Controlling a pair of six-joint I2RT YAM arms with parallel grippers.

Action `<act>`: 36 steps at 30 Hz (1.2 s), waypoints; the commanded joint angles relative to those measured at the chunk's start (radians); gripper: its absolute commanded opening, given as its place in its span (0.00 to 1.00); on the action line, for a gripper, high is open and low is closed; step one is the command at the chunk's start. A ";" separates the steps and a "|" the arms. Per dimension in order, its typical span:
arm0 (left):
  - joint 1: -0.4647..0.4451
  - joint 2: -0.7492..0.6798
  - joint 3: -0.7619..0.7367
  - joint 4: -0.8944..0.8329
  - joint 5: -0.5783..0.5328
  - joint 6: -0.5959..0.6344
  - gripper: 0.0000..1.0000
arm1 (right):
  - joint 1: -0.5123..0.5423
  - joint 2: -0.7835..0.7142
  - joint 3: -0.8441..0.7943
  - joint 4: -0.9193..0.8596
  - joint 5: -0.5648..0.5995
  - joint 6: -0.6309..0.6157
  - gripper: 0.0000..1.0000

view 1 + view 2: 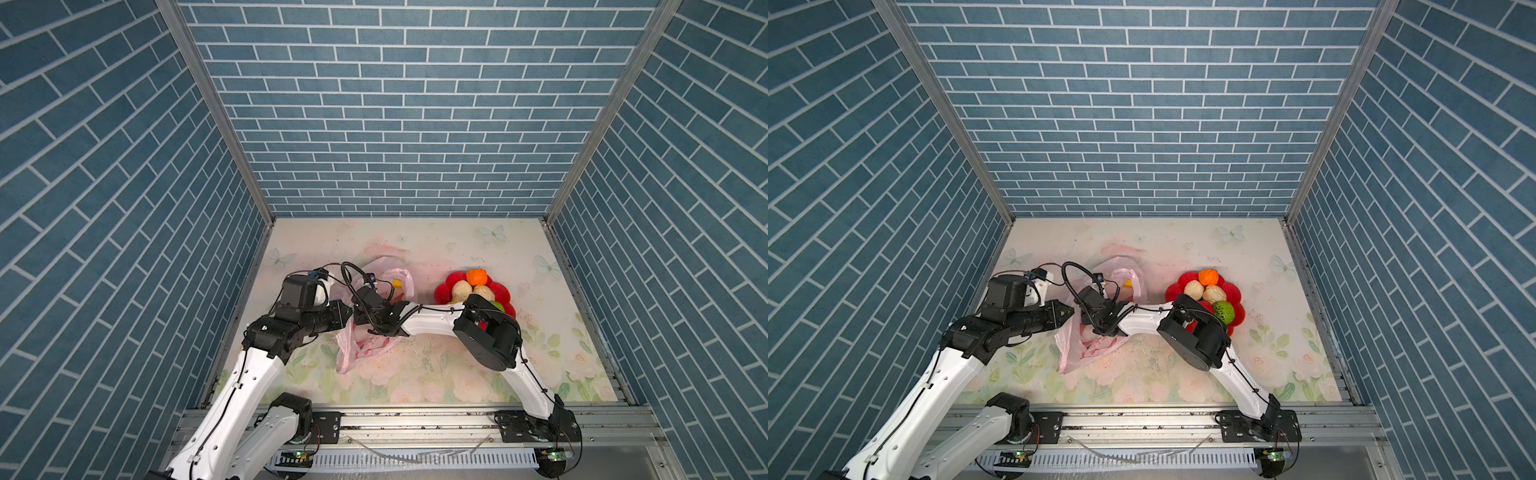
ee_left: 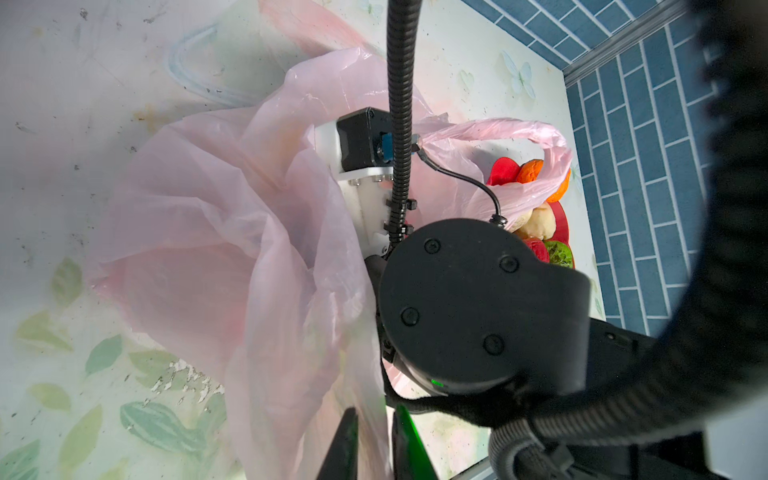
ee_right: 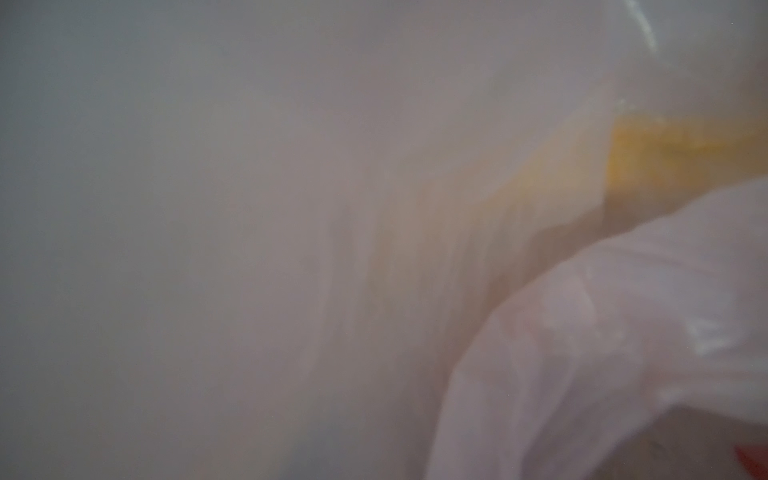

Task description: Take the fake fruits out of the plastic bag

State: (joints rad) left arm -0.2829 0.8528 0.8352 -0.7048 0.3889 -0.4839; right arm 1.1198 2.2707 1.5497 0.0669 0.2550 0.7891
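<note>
- Four fake fruits (image 1: 472,289) are out of the bag, piled on the red flower-shaped dish (image 1: 442,293) right of the table's middle.
- One orange fruit (image 1: 476,275) sits at the far side of the pile. Two cream fruits (image 1: 461,289) touch each other just nearer.
- One green fruit (image 1: 1223,311) sits nearest, partly covered by the right arm's elbow in both top views.
- One yellow fruit (image 1: 397,284) shows at the far end of the plastic bag (image 1: 361,349), within its handle loop. The right wrist view gives only a blurred yellow patch (image 3: 673,153) behind pink film, and which fruit it is cannot be told.
- One crumpled heap is how the plastic bag lies, on the left half of the table. It is just beside the dish without touching it, with red print on its near part.
- Both fingers of the left gripper (image 2: 374,411) are slightly apart around a fold of the bag's left edge. The film runs up between them in the left wrist view.
- Most of the right gripper (image 1: 365,300) is sunk into the bag's mouth, reaching across from the right. The film hides its fingers, so I cannot tell whether they are apart or together.
- All of this rests on the floral table (image 1: 415,374).
</note>
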 commanded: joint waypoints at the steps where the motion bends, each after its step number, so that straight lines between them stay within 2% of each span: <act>1: -0.007 0.002 0.003 0.002 0.016 -0.011 0.18 | -0.008 0.027 0.040 0.018 0.016 0.035 0.43; 30: -0.029 -0.019 0.045 0.046 0.098 -0.081 0.17 | -0.027 0.073 0.092 0.042 -0.013 0.038 0.39; 36: -0.028 -0.022 0.049 0.053 0.108 -0.086 0.17 | -0.030 0.078 0.096 0.026 -0.002 0.045 0.34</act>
State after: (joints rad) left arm -0.3061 0.8440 0.8600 -0.6716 0.4808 -0.5686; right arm 1.0946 2.3257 1.6100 0.1139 0.2424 0.7971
